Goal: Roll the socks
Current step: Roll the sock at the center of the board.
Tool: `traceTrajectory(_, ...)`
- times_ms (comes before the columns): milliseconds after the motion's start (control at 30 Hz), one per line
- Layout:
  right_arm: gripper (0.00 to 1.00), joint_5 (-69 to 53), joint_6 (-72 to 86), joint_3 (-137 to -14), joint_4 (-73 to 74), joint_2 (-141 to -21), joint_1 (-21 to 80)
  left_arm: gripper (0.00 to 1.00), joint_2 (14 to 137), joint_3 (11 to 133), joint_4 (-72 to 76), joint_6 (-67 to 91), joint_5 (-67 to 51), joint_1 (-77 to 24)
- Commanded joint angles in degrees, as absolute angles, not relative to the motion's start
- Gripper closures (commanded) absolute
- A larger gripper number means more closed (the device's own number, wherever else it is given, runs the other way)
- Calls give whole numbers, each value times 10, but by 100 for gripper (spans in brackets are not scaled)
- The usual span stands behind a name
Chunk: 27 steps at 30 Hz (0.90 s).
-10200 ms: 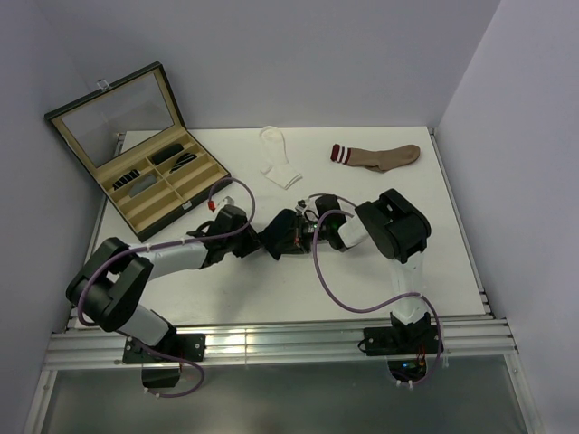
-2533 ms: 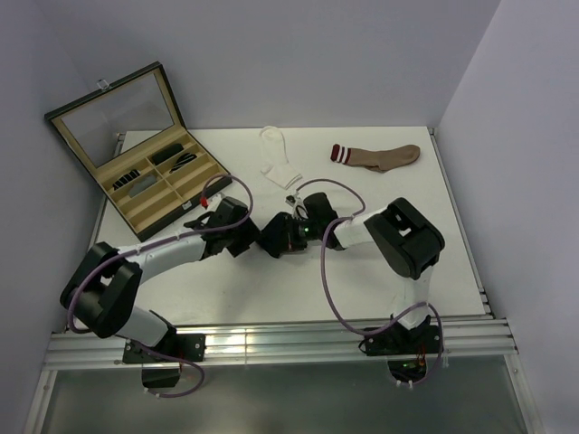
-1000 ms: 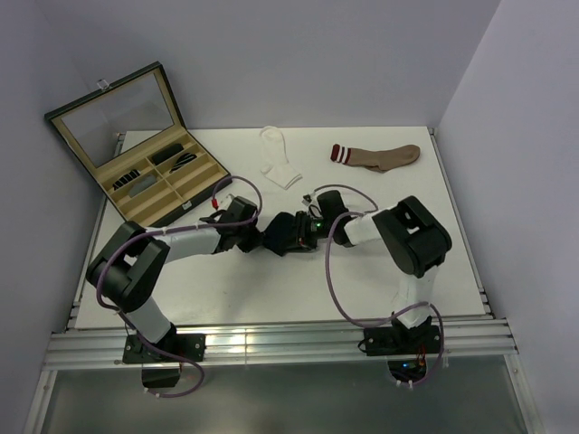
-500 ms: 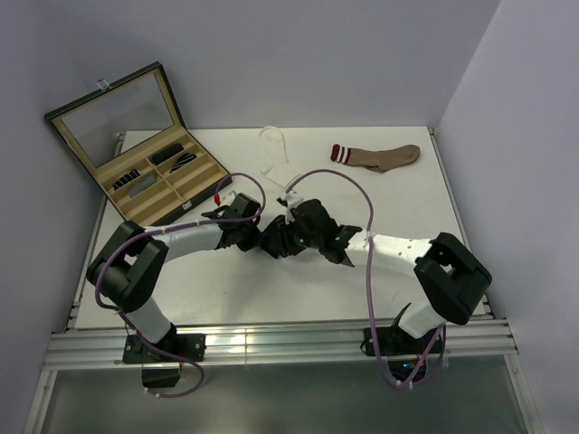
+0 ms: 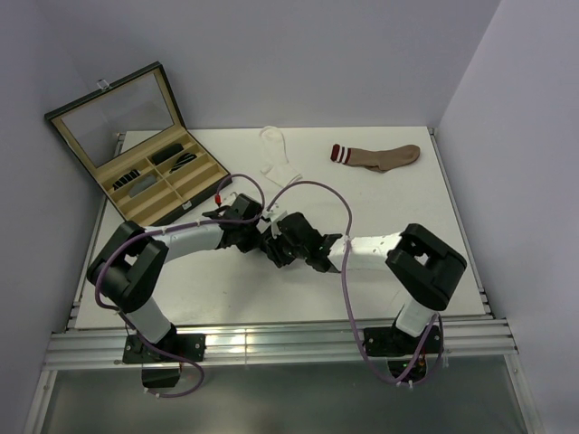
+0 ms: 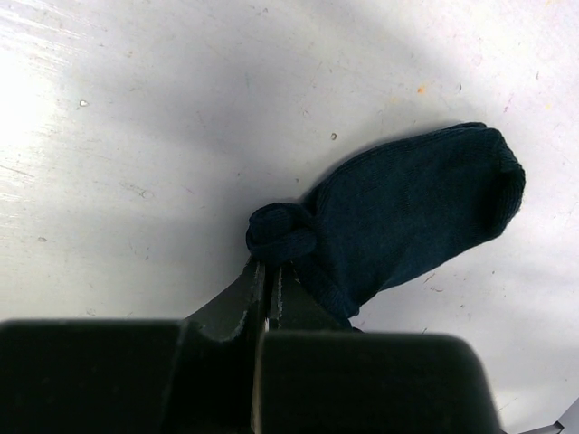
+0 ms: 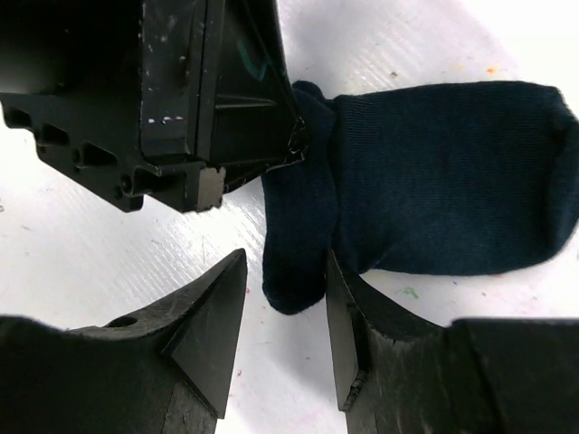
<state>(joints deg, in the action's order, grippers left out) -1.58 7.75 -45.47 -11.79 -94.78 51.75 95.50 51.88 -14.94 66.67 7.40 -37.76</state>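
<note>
Case: at your far left the open display case (image 5: 159,185) sits on the table (image 5: 393,308) with its glass lid tilted up and small dark items in its tan compartments.
Left gripper: your left gripper (image 6: 265,271) lies low on the table, its jaws clenched together on a bunched knot at the edge of the navy sock (image 6: 407,217).
Navy sock: it lies flat on the white tabletop near the middle, between your two grippers. One end is gathered and folded over at the left pincer's tip, and the rounded end stretches away from it.
Right gripper: your right gripper (image 7: 285,271) is released, jaws apart, and straddles the folded end of the navy sock. One finger (image 7: 348,307) rests against the fabric; the other stands clear on bare table.
White sock: you see the white sock (image 5: 271,145) at the back of the table, well apart from both grippers and partly crossed by a cable.
Brown sock: a brown sock (image 5: 384,157) with a dark red and white striped cuff lies flat at the back right.
</note>
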Motion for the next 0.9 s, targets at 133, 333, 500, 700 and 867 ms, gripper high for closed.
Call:
traceTrajectory(133, 53, -1, 53, -486, -156, -977, 538, 100, 962, 541, -155, 664, 79, -381)
traceTrajectory(333, 53, 31, 46, -497, -147, -1005, 554, 100, 969, 547, -157, 667, 76, -382)
traceTrajectory(500, 54, 75, 41, -509, -133, -1020, 571, 100, 971, 548, -159, 671, 76, -384)
traceTrajectory(700, 81, 76, 63, -497, -132, -1026, 574, 99, 970, 546, -160, 678, 76, -384)
traceTrajectory(867, 100, 4, 109, -490, -113, -1011, 538, 86, 948, 519, -140, 693, 83, -383)
